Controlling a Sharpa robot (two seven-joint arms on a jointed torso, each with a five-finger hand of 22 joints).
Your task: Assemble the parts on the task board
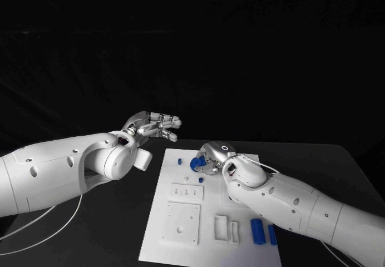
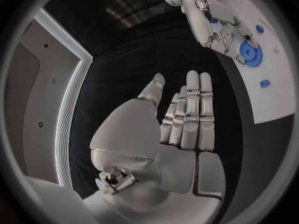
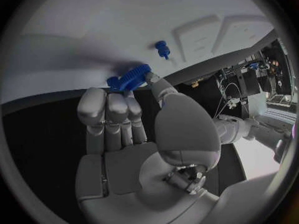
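Right wrist view: right hand [image 3: 134,134] fingers [image 3: 118,109] pinch blue gear [image 3: 132,77]; left hand [image 1: 154,125] spread, empty.

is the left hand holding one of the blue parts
No. The left hand is bare, its fingers straight and holding nothing, out over the black table beside the board.

Blue gear [image 1: 196,163], white task board [image 1: 241,250], black table [image 1: 337,161].
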